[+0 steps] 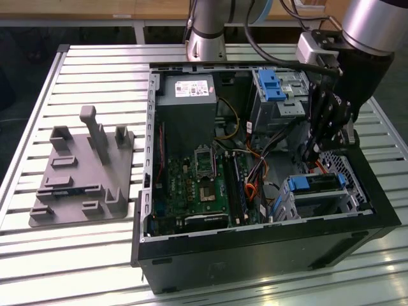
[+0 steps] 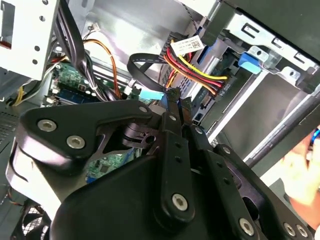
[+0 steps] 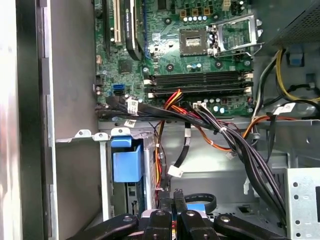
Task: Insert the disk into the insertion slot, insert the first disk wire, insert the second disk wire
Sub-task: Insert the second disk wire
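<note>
The disk [image 1: 317,185], in its blue carrier, lies inside the insertion slot [image 1: 343,167], a perforated grey cage at the case's corner on the exterior view's right. My gripper [image 1: 312,155] reaches down into the case just behind that cage. In both wrist views the fingers [image 2: 171,125] are pressed together on a black flat wire [image 2: 136,64] with a light blue plug [image 2: 151,94]. A red, yellow and black wire bundle ends in a black plug [image 2: 221,88] at the disk's end. The carrier's blue tab [image 3: 125,162] stands beside my gripper [image 3: 172,199].
The open computer case [image 1: 255,248] rests on a slatted metal table [image 1: 76,255]. Inside are the motherboard [image 1: 204,185], a power supply [image 1: 191,95], loose cables [image 3: 235,140] and a taller bay with a blue latch [image 1: 273,84]. A grey fixture with posts [image 1: 83,172] sits at the exterior view's left.
</note>
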